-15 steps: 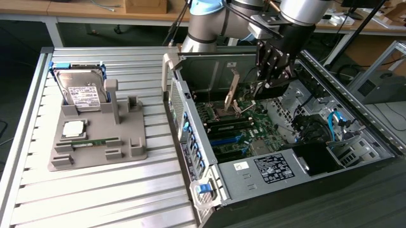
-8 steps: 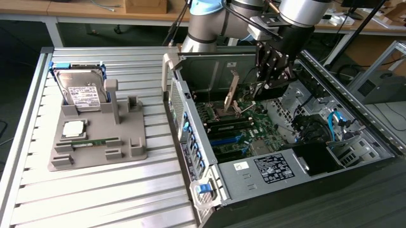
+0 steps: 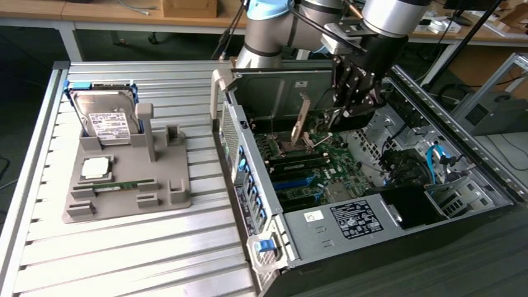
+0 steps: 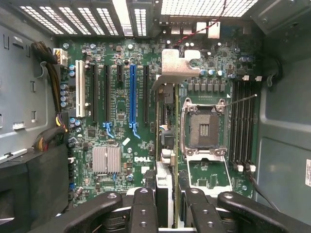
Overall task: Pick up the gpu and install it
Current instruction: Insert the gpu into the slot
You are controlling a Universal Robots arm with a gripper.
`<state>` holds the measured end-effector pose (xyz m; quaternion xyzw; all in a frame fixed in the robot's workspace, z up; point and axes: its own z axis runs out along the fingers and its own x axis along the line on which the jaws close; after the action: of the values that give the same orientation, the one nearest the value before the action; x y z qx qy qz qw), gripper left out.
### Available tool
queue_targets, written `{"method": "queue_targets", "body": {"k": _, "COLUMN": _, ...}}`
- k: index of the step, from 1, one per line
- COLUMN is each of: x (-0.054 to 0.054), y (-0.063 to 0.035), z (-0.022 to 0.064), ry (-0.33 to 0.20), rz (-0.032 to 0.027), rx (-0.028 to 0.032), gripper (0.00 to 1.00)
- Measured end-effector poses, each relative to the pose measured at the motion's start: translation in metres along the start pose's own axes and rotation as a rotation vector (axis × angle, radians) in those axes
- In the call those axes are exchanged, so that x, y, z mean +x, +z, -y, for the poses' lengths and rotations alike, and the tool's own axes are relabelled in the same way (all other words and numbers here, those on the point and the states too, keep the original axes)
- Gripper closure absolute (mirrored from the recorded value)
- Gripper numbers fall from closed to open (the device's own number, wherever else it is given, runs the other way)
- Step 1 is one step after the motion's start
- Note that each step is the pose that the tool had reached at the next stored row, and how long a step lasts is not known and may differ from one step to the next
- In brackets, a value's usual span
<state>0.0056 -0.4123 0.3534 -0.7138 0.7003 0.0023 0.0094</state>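
A ribbed metal table fills the foreground under even indoor light. Behind it, wooden benches run along the room's far side, one bearing a cardboard box, with dark floor below.

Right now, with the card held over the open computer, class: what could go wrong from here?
1. The gpu hangs edge-down in the hand above the motherboard; if it isn't lined up with a slot, it could strike nearby parts.
2. The open CPU socket sits close beside the card and could be damaged by a knock.
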Motion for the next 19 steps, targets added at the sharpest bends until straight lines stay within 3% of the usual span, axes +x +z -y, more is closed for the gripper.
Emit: {"method": "queue_targets", "body": {"k": 19, "x": 0.0009, "y": 0.0065, "z": -0.0013, "ry": 0.000, "rz": 0.0000, "rx": 0.0000, "gripper": 0.72}}
